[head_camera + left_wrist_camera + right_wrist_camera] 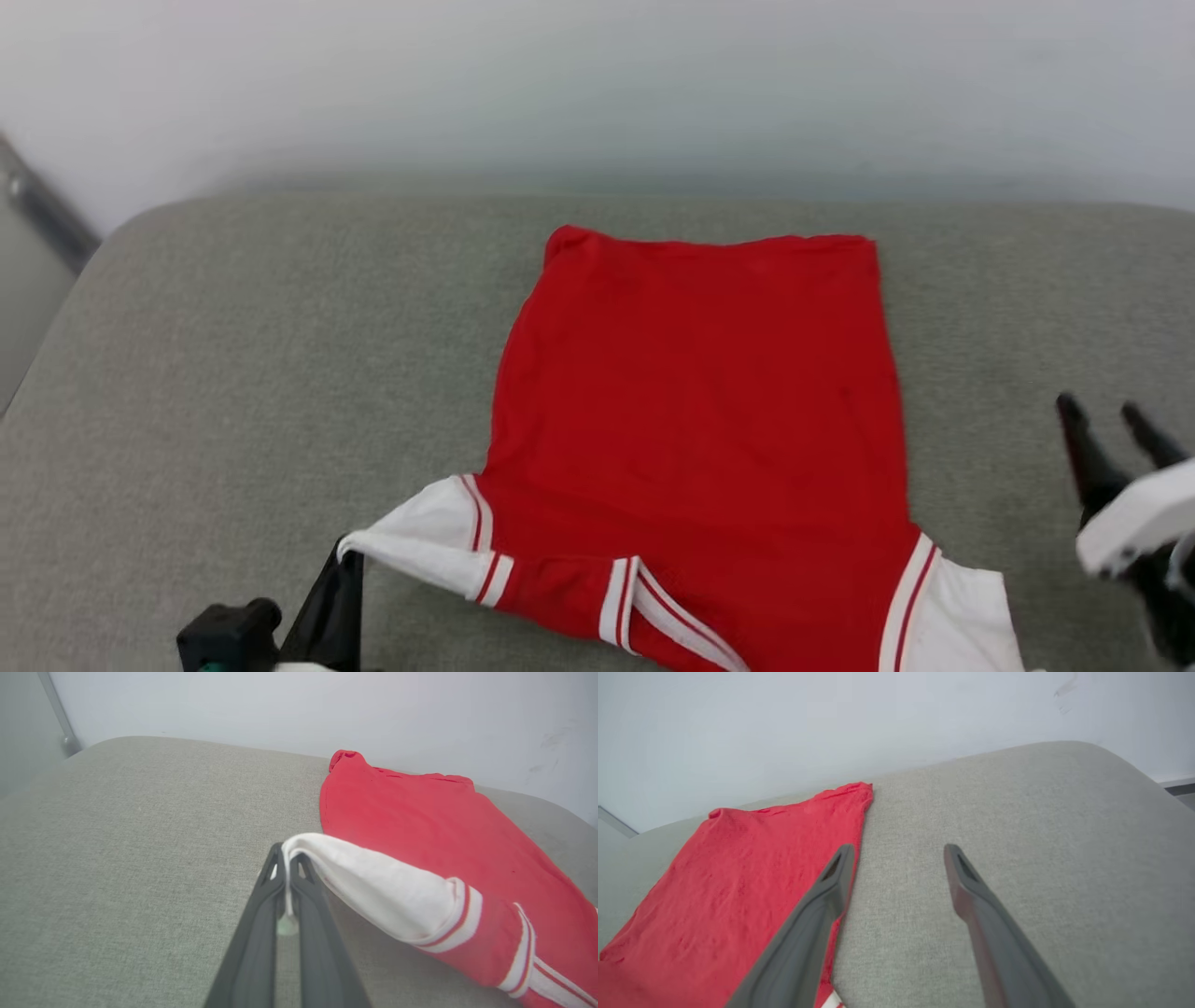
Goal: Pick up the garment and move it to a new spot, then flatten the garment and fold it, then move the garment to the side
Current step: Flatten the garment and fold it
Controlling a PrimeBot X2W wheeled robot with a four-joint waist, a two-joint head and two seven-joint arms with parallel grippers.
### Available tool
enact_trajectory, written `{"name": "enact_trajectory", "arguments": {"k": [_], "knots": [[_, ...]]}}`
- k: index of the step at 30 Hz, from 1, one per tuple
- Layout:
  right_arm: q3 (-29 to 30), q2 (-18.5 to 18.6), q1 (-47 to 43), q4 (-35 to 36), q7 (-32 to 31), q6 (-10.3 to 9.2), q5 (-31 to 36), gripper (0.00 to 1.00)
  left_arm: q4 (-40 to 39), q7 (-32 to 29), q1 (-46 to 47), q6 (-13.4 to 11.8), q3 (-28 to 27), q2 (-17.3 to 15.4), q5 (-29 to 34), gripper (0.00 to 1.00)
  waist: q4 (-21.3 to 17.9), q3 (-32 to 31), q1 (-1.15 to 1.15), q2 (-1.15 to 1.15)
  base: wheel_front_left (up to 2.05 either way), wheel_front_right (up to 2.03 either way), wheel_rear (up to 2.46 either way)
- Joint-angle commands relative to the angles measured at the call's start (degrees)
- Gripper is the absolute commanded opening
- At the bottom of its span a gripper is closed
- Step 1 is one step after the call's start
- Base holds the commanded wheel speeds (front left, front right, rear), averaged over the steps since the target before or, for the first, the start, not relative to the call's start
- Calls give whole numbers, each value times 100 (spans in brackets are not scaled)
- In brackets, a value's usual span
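Observation:
The red garment point(700, 401) lies spread flat on the grey cushion point(233, 373), plain side up, hem towards the wall, its lettering hidden. My left gripper point(347, 553) is shut on the tip of the white left sleeve point(425, 537), lifting it a little off the cushion; in the left wrist view the sleeve edge point(364, 882) is pinched between the fingers of that gripper point(287, 856). My right gripper point(1102, 411) hangs open to the right of the garment, above bare cushion; in the right wrist view this gripper point(899, 851) is beside the red edge point(738, 877).
A pale wall point(597, 84) runs behind the cushion's far edge. A grey strip point(47, 219) slants down at the far left. Bare cushion lies to the left and right of the garment.

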State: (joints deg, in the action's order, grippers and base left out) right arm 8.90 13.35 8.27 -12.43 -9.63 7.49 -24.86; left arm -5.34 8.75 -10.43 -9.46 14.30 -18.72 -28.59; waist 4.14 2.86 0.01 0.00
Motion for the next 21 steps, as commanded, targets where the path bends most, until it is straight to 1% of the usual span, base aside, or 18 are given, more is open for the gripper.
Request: {"name": "enact_trajectory", "arguments": {"k": [1,7,9,10,11,13,14,17,21], "knots": [[41,121,383,-174,-164,0,-58,100,-55,24,167,60,56,28,61,0,279,286,-1,0,0,0,0],[-29,709,2046,-1126,-1145,0,-215,100,-169,205,745,245,289,156,219,0,805,967,-1,0,0,0,0],[-78,847,2572,-1382,-1546,0,-208,100,-200,269,934,306,334,203,256,0,954,1217,-1,0,0,0,0],[-78,847,2572,-1382,-1546,0,-208,100,-200,269,934,306,334,203,256,0,954,1217,-1,0,0,0,0],[-119,975,3050,-1622,-1950,0,-134,100,-234,322,1112,377,394,255,280,0,1101,1454,-1,0,0,0,0],[-131,1072,3510,-1838,-2339,0,-38,100,-254,375,1273,446,448,297,313,0,1247,1687,-1,0,0,0,0],[-131,1072,3510,-1838,-2339,0,-38,100,-254,375,1273,446,448,297,313,0,1247,1687,-1,0,0,0,0],[-147,1160,4114,-2076,-2806,0,130,100,-271,451,1504,541,494,374,332,0,1417,2049,-1,0,0,0,0],[-167,1178,4678,-2344,-3163,0,426,100,-247,522,1744,657,559,464,358,0,1583,2454,-1,0,0,0,0]]}}
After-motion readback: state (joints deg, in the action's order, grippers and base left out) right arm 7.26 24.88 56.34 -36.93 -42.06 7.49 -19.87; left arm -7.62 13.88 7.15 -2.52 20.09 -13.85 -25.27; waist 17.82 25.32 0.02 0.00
